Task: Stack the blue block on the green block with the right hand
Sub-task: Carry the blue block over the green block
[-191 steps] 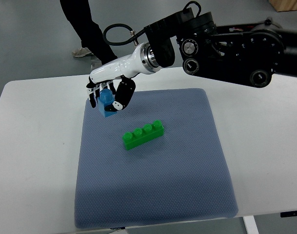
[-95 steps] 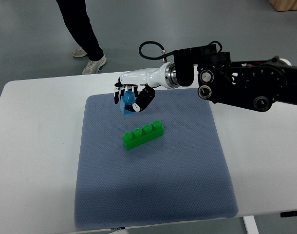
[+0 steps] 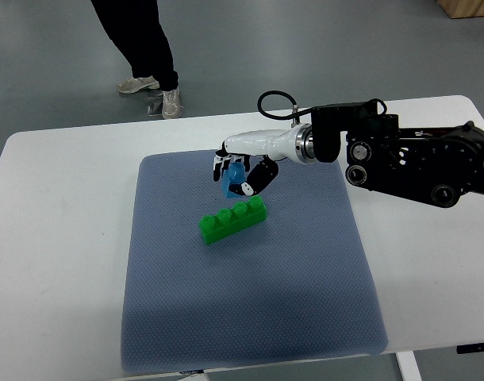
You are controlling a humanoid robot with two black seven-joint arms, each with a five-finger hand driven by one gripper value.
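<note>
A green four-stud block point(image 3: 233, 219) lies slantwise on the blue-grey mat point(image 3: 250, 302), near its middle. My right hand point(image 3: 239, 175), white with black fingertips, reaches in from the right and hovers just above and behind the green block. Its fingers are curled around a small blue block point(image 3: 234, 179), which is partly hidden by them. The blue block is held clear of the green one, just above its right half. No left arm shows.
The mat covers the centre of a white table point(image 3: 51, 238). My black right forearm point(image 3: 409, 163) spans the table's right rear. A person's dark-trousered legs point(image 3: 143, 40) and shoes stand on the floor behind the table's far edge.
My right hand has carried the blue block rightward and down, from the mat's rear left corner to just behind the green block. The person has shifted their feet.
</note>
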